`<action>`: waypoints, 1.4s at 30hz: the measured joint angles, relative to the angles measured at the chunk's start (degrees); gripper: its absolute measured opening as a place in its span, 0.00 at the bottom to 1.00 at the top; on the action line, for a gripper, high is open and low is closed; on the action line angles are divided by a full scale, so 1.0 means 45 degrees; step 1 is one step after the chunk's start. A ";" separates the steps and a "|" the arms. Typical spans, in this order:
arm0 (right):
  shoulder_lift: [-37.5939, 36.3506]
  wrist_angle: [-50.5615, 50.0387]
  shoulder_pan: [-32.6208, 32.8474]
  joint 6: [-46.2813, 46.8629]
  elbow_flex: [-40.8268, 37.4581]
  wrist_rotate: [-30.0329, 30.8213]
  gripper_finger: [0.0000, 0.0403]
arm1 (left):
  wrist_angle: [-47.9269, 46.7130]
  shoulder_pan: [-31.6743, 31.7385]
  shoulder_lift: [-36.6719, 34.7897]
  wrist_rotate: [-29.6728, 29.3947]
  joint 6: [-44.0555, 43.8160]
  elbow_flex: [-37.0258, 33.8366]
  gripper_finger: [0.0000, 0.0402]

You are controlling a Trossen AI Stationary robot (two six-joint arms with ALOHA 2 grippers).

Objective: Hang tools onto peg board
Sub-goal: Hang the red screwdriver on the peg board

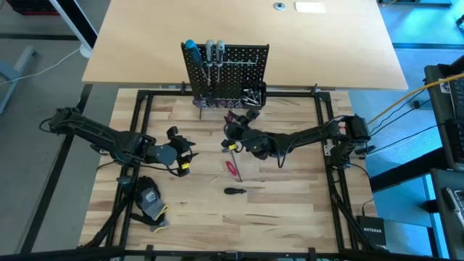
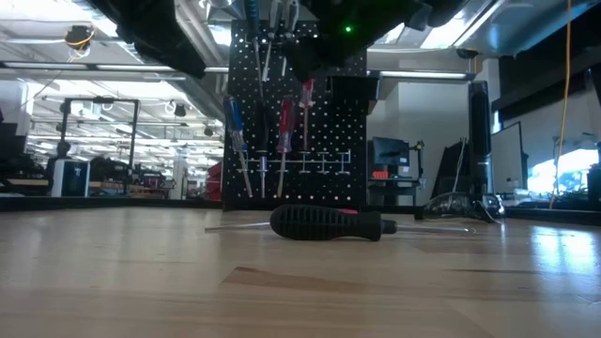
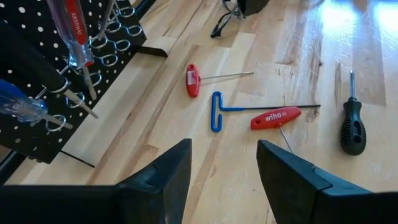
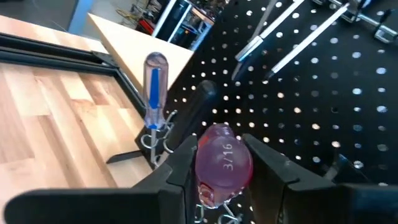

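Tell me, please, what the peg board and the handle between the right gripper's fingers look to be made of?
Peg board: probably sheet metal with a matte black coat, judging by its thin, stiff panel and neat rows of punched holes. Handle in the right gripper: likely clear red plastic; light passes through it and a printed size mark shows.

I see the peg board (image 1: 226, 69) standing upright at 12 o'clock on the table, black, perforated, wire hooks along it. A blue-handled screwdriver (image 1: 191, 52) and two grey-handled ones (image 1: 214, 51) hang at its top left. A red 3/16 driver (image 4: 222, 163) sits at the board's hooks, clamped between dark fingers. On the wood at 6 o'clock from the board lie a red-handled hex key (image 1: 231, 168), a black-handled screwdriver (image 1: 235, 191), a blue T-shaped key (image 3: 217, 111) and a small red-headed key (image 3: 193, 81), all flat.
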 joint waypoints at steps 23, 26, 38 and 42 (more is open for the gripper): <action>0.0000 -0.0949 -0.1221 0.2559 -0.0002 -0.1091 0.28 | 0.0000 0.0001 0.0000 -0.0001 -0.0001 -0.0005 0.42; 0.0000 -0.1386 -0.1421 0.3091 -0.0005 -0.1238 0.28 | 0.0005 0.0001 0.0000 -0.0001 -0.0001 -0.0005 0.42; -0.0039 -0.1513 -0.1821 0.3676 0.0019 -0.1779 0.28 | 0.0019 0.0001 0.0000 -0.0001 -0.0001 -0.0010 0.42; -0.0044 -0.1412 -0.1813 0.3681 0.0018 -0.1774 0.28 | 0.0025 0.0001 0.0000 -0.0003 -0.0040 -0.0010 0.42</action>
